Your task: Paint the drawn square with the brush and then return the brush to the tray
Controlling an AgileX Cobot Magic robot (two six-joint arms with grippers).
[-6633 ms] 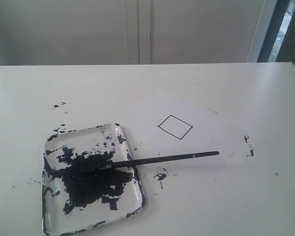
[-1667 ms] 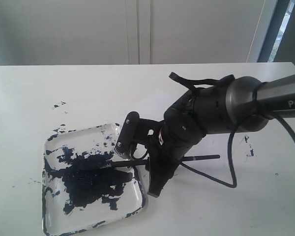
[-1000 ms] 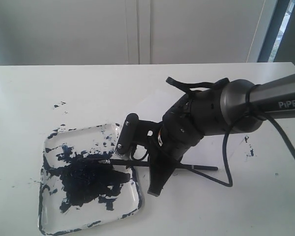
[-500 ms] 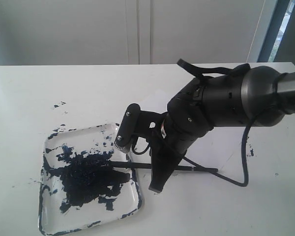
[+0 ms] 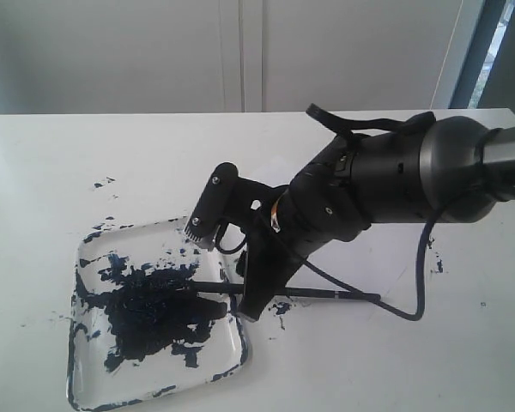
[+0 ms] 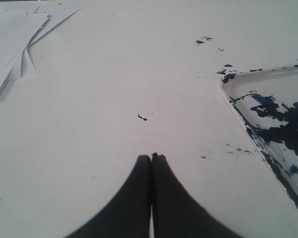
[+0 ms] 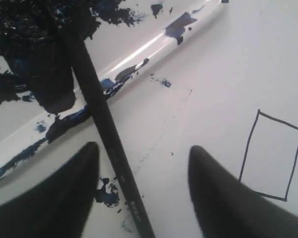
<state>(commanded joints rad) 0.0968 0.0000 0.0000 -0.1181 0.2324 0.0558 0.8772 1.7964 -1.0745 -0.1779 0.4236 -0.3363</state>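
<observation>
Right pincer [image 5: 223, 270] spread open astride the brush [image 5: 326, 293], not yet gripping it.
Left pincer [image 6: 151, 156] clenched, empty, over the table [image 5: 112, 146]. At lower left the tray [image 5: 215, 356] holds a blue-black paint blotch [image 5: 154, 313] and the brush's tip; the handle runs right over the rim onto the table. In the last half second the right pincer has shifted left along the handle toward the tray while the brush stayed put, so a grasp looks to be lining up. The drawn square [image 7: 270, 158], seen only from the right wrist, is blank: painting not begun.
</observation>
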